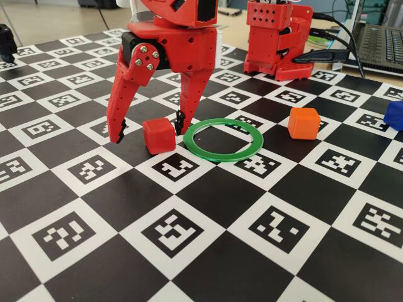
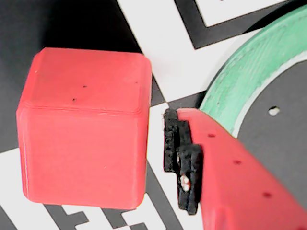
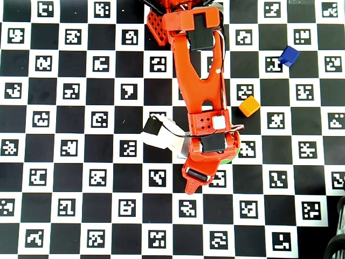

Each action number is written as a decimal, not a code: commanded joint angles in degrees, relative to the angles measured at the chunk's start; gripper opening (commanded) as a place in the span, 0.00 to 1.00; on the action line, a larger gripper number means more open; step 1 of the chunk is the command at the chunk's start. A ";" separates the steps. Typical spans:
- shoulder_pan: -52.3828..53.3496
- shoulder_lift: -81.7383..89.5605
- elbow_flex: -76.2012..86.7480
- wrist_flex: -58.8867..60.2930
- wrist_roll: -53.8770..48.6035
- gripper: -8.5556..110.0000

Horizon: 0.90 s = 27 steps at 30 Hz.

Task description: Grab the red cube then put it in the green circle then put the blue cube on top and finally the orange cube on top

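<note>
Red cube [image 1: 158, 135] sits on the desk [image 1: 208, 251], just left of the green circle [image 1: 223, 139] in the fixed view, not touching it. Claw [image 1: 149, 131] is spread wide, straddling the cube: one finger left of it, the other between cube and ring. Wrist view: small gap between cube [image 2: 84, 129] and finger pad [image 2: 182, 160], no contact. Orange cube [image 1: 304, 123] right of ring, apart. Blue cube [image 1: 395, 115] far right edge.
</note>
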 commanded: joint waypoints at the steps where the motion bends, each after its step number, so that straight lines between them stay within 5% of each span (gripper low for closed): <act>1: -0.44 0.79 -1.58 -0.53 -0.79 0.31; 11: -0.18 0.79 -1.58 -0.44 -1.14 0.17; 27: 3.25 14.94 -5.45 13.10 -12.04 0.16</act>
